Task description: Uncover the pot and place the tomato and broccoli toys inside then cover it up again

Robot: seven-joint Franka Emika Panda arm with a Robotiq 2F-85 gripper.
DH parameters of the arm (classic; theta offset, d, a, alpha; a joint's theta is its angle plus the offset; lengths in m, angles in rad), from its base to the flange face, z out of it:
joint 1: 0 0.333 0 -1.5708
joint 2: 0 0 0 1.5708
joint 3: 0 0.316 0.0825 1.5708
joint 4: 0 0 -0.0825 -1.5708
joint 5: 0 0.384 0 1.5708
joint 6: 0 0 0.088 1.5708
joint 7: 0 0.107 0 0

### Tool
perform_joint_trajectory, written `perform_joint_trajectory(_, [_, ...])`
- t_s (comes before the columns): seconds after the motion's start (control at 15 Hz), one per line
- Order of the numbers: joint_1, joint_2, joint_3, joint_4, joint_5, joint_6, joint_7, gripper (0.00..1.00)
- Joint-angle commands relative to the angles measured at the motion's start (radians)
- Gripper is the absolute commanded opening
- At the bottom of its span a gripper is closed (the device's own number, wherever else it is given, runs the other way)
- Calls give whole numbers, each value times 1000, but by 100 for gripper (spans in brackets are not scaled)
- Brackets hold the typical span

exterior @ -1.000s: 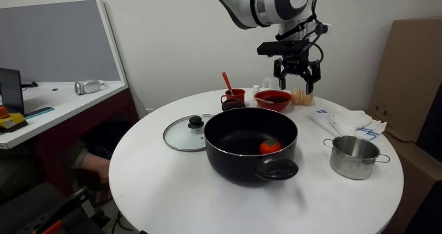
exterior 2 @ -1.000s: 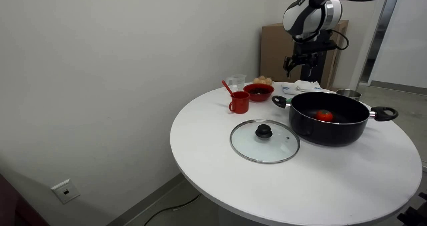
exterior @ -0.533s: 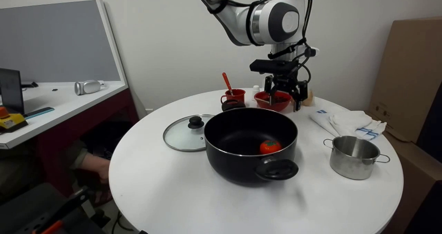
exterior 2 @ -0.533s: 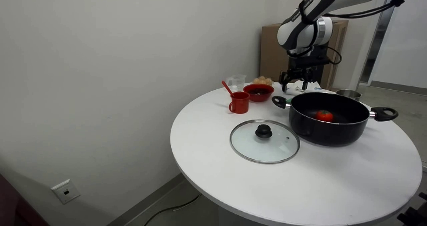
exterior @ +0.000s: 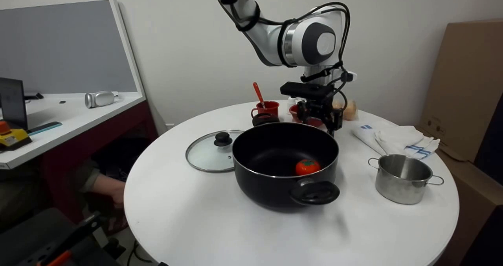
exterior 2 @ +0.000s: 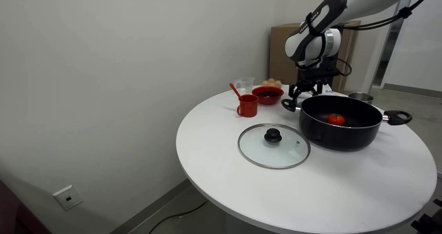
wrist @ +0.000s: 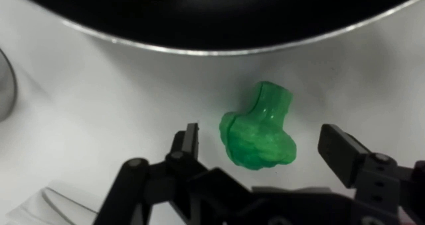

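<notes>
The black pot stands uncovered on the white table, in both exterior views (exterior: 267, 191) (exterior 2: 338, 139); its rim crosses the top of the wrist view (wrist: 206, 53). The red tomato (exterior: 307, 166) lies inside it. The glass lid (exterior 2: 272, 152) lies flat on the table beside the pot, knob up. The green broccoli (wrist: 260, 138) lies on the table close to the pot's outer wall; the pot hides it in an exterior view. My gripper (wrist: 260, 130) is open above the broccoli, one finger to each side, touching neither side. The gripper shows beside the pot in an exterior view (exterior 2: 305, 95).
A red mug (exterior 2: 248, 106) with a red spoon and a red bowl (exterior 2: 268, 96) stand near the pot's handle. A steel pot (exterior: 402, 183) and folded towels (exterior: 397, 138) lie to one side. Egg-like objects (exterior 2: 271, 83) and a clear measuring cup (exterior 2: 246, 85) stand behind.
The arm has come down from above the table to low beside the pot, near the broccoli. The gripper has stayed open. The pot, tomato and lid have not moved.
</notes>
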Motion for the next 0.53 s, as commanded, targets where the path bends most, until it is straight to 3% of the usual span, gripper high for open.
perform_joint_trajectory(0.0, [5,9,-3,15,9,-17,-10,60])
perform_joint_trajectory(0.33, [7,4,-2,14,8,-15,-12,21])
perform_joint_trajectory(0.47, [8,-7,-1,12,9,-15,-14,16])
